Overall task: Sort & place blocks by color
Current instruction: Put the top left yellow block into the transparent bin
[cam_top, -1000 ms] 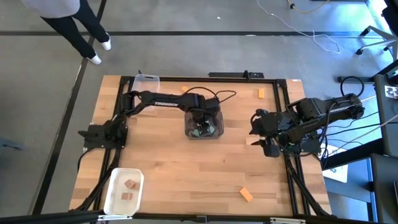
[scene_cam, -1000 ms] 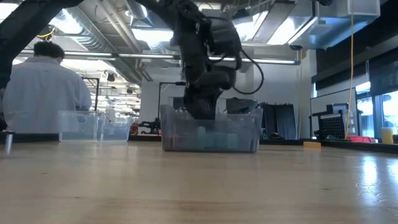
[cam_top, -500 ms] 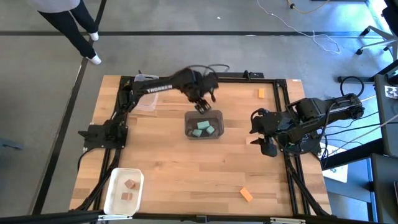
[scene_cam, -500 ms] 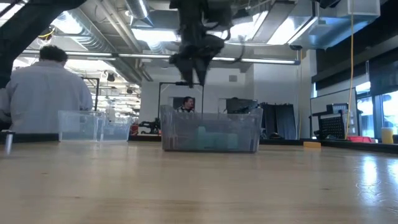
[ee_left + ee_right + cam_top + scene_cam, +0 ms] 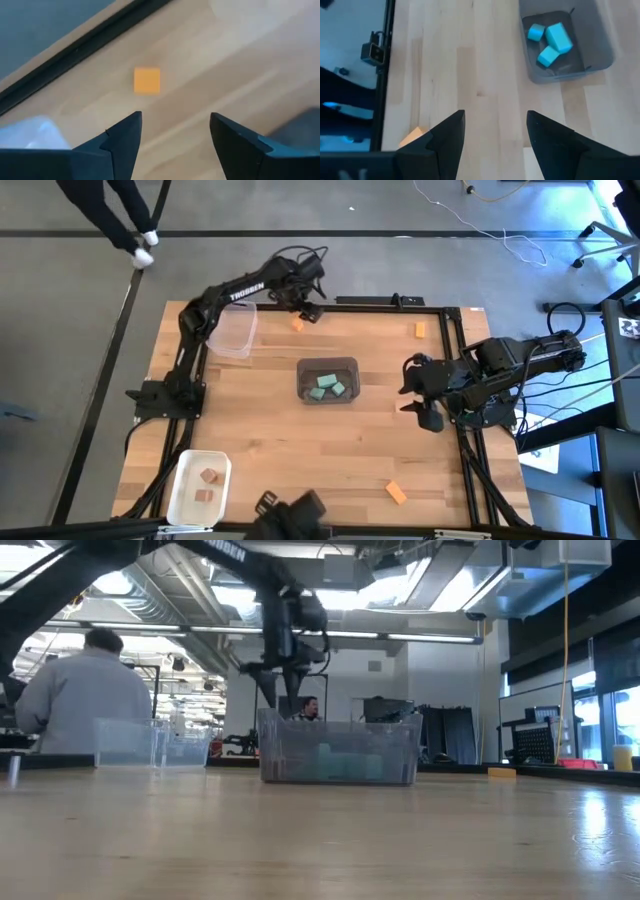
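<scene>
My left gripper hangs released above an orange block by the table's far edge, beside the clear bin. Descending off-centre could nudge it against the frame. Teal blocks sit in the grey bin. My right gripper waits released at the right edge.

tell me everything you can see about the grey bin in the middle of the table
The grey bin is a small, translucent, plastic-looking rectangular tub with rounded corners. It stands upright and open-topped on the wooden table, near its middle. Three teal blocks lie loose on its floor. No gripper touches it: the left gripper is over the table's far edge, the right gripper off to the side.
</scene>
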Available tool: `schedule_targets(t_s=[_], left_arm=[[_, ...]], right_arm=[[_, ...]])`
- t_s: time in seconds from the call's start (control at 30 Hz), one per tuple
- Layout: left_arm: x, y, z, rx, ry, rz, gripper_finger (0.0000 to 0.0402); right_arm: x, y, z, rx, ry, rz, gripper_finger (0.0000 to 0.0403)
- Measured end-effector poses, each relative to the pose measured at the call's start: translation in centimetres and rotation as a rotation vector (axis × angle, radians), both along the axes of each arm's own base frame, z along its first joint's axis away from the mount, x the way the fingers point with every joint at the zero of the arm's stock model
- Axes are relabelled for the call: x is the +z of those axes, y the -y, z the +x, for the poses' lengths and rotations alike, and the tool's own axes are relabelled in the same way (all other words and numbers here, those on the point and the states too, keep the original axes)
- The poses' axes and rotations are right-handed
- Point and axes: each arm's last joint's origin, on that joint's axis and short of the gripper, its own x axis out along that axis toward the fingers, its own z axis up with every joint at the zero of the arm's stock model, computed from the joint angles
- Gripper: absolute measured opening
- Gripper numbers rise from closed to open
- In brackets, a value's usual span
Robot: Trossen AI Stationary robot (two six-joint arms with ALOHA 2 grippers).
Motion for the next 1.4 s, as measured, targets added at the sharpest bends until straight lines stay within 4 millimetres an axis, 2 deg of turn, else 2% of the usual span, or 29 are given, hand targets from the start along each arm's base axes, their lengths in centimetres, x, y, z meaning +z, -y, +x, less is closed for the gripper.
schedule_targets(t_s=[0.17, 0.47, 0.67, 0.97, 1.4], left_arm=[[-2.6, -1.8, -0.4, 0.016, 0.07, 0.018, 0.0226], [-7.3, -2.1, -1.8, -0.017, -0.024, 0.048, 0.0226], [-8.2, -2.3, -1.5, -0.051, 0.03, 0.077, 0.0226], [-8.4, -2.5, -1.7, -0.039, 0.011, 0.097, 0.0226], [-11.2, -2.7, -1.3, -0.053, -0.032, 0.048, 0.0217]], right_arm=[[0.0, 0.2, 0.1, -0.04, 0.021, -0.051, 0.0212], [0.1, 0.4, 0.2, -0.104, 0.025, -0.037, 0.0212], [0.1, 1.0, 0.3, -0.133, 0.025, -0.037, 0.0212], [0.1, 1.4, 0.4, -0.157, 0.024, -0.039, 0.0212], [0.2, 1.9, 0.4, -0.242, 0.061, -0.165, 0.0212]])
